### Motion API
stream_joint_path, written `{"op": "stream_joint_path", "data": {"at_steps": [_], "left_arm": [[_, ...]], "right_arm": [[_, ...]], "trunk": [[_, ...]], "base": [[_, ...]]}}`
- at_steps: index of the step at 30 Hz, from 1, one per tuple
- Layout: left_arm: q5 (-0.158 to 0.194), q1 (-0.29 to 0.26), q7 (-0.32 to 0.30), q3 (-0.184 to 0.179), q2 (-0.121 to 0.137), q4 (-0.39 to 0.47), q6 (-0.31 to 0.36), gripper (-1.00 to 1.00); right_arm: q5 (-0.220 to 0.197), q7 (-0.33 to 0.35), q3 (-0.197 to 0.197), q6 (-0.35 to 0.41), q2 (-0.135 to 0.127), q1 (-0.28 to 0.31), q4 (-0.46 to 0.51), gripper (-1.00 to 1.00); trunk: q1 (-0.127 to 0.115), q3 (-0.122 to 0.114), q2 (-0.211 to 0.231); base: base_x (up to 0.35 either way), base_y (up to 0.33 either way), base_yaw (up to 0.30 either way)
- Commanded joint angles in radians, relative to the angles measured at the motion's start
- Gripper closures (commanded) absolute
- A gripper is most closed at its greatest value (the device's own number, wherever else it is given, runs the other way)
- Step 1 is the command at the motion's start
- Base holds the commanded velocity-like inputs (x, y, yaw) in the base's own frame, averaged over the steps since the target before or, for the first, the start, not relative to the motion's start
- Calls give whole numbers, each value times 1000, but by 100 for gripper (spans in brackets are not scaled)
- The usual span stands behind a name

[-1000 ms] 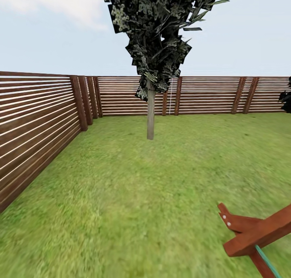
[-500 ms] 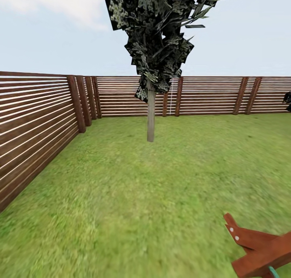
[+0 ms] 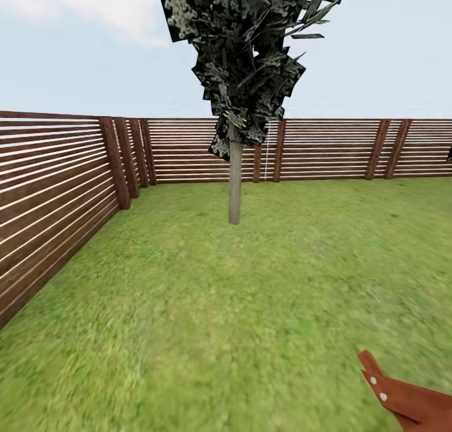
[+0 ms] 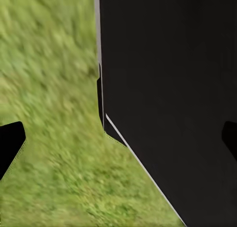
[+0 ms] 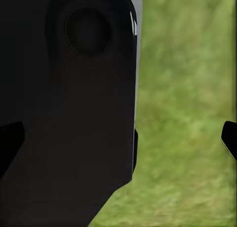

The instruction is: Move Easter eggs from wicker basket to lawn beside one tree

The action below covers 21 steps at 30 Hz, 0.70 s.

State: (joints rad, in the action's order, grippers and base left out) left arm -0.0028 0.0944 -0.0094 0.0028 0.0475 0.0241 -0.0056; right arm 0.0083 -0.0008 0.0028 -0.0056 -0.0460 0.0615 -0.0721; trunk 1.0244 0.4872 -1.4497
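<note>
Green lawn (image 3: 251, 294): short, patchy grass runs from the near edge of the head view out to the fence on two sides.
Tree (image 3: 235, 181): straight grey-brown trunk rising from the lawn toward its far side, well short of the fence; dark leafy crown spreading above it against the sky.
Fence (image 3: 56, 187): brown slatted wood along the lawn's left edge, meeting the far run at the back-left corner.
Red-brown wooden piece (image 3: 408, 400): angled boards with two pale bolt heads, poking in at the lawn's near right corner; what it belongs to, can't tell.
Left gripper (image 4: 118, 143): in the left wrist view two dark fingertips (image 4: 10, 143) sit at opposite edges of the picture, so the jaws are spread wide and released, nothing between them but grass and a big black robot body panel (image 4: 173, 88).
Right gripper (image 5: 118, 138): same story in the right wrist view, fingertips (image 5: 229, 138) far apart at either edge, jaws released, grass and a black robot part with a round recess (image 5: 74, 88) beyond.
Sky (image 3: 75, 55): pale blue with a soft white cloud at upper left.
</note>
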Motion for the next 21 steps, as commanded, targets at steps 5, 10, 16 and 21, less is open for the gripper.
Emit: {"op": "stream_joint_path", "data": {"at_steps": [5, 10, 16, 21], "left_arm": [[0, 1, -1, 0, 0, 2, -1, -100], [0, 1, -1, 0, 0, 2, -1, -100], [0, 1, -1, 0, 0, 2, -1, -100], [0, 1, -1, 0, 0, 2, -1, -100]], "right_arm": [[1, -1, 0, -1, 0, 1, -2, -100], [1, -1, 0, -1, 0, 1, -2, -100], [1, -1, 0, -1, 0, 1, -2, -100], [1, -1, 0, -1, 0, 1, -2, -100]], "trunk": [[1, 1, 0], [1, 1, 0], [1, 1, 0], [1, 1, 0]], "base": [[336, 0, 0], [336, 0, 0], [336, 0, 0], [336, 0, 0]]}}
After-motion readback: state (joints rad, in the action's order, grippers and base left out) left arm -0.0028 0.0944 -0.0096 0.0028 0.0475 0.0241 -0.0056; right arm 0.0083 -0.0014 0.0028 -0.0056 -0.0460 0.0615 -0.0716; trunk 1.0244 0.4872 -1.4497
